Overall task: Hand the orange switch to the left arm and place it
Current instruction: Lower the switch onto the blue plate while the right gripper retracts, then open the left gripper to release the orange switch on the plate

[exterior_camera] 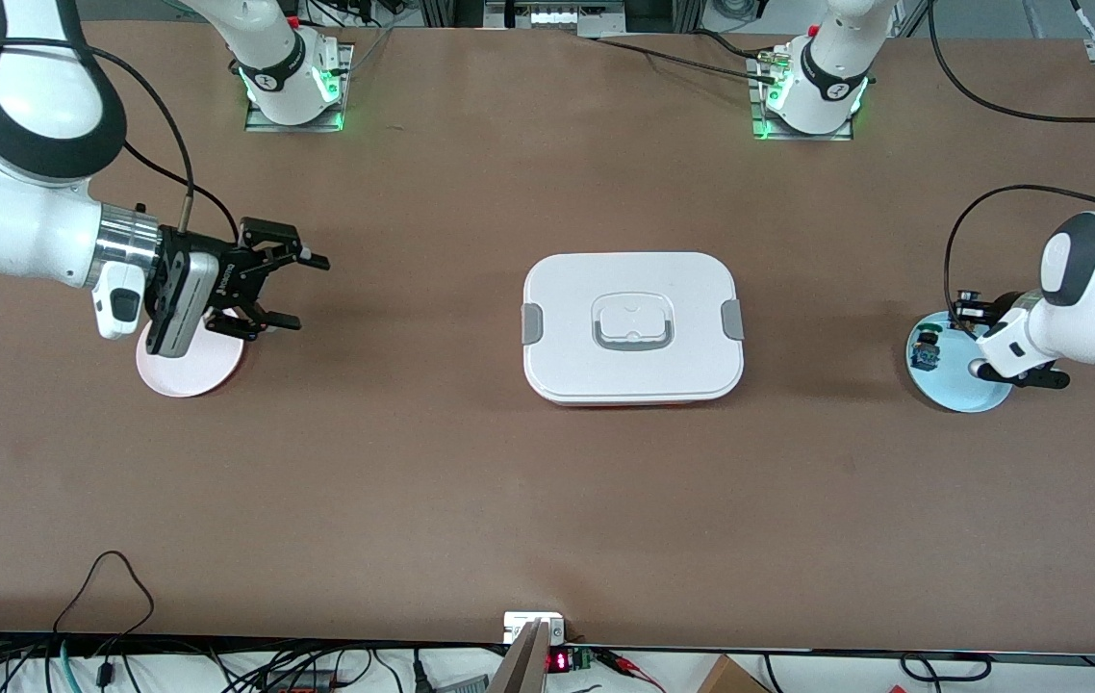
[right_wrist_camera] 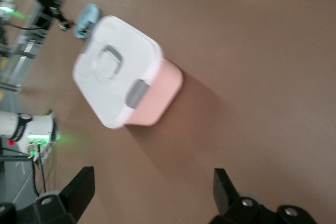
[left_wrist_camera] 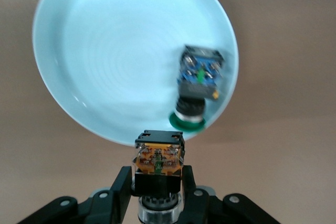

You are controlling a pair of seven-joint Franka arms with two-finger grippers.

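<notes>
The orange switch (left_wrist_camera: 158,158) shows its yellowish-brown body and black collar, pinched between the fingers of my left gripper (left_wrist_camera: 157,179). That gripper (exterior_camera: 964,308) hangs over the edge of the light-blue plate (exterior_camera: 961,390) at the left arm's end of the table. The switch itself shows only in part in the front view. The white box (exterior_camera: 632,327) with grey latches stands in the middle of the table, and it also shows in the right wrist view (right_wrist_camera: 118,72). My right gripper (exterior_camera: 305,292) is open and holds nothing over the rim of a pink plate (exterior_camera: 184,371); its fingers (right_wrist_camera: 81,188) stand wide apart.
A switch with a green cap and blue body (left_wrist_camera: 198,80) lies on the light-blue plate (left_wrist_camera: 105,51). Cables and small electronics (exterior_camera: 547,654) line the table edge nearest the front camera. Both arm bases (exterior_camera: 295,87) are bolted along the edge farthest from it.
</notes>
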